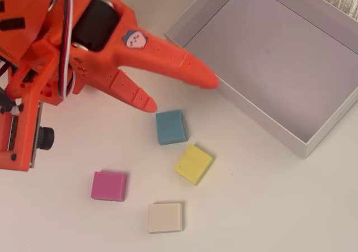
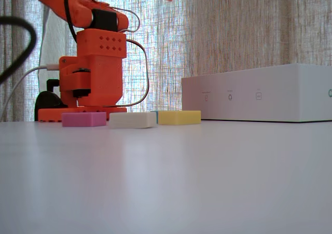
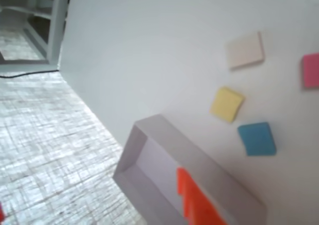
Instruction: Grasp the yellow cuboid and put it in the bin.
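- White worktop (image 2: 166,182) is seen filling the foreground of the fixed view, bare up to a row of small flat blocks.
- Nearest in that row are a pink block (image 2: 84,119) and a cream-white block (image 2: 133,120), with the yellow cuboid (image 2: 179,117) just behind and to the right of the cream one.
- In the overhead view the yellow cuboid (image 1: 193,163) is shown lying flat on the worktop, turned at an angle, between a blue block (image 1: 170,127) above it and the cream-white block (image 1: 165,217) below it; nothing is touching it.
- The pink block (image 1: 108,185) is set apart to the left in that view.
- The jaws (image 1: 182,92) are seen spread open and empty, raised above the worktop; the shorter finger (image 1: 134,93) ends near the blue block and the longer one (image 1: 179,65) reaches the near side of the bin.
- The bin (image 1: 263,118) is placed to the right of the blocks, well apart from the yellow cuboid, and its floor is shown holding nothing.
- Farthest back in the fixed view, the orange arm base (image 2: 91,73) is seen standing before a curtain (image 2: 249,26).
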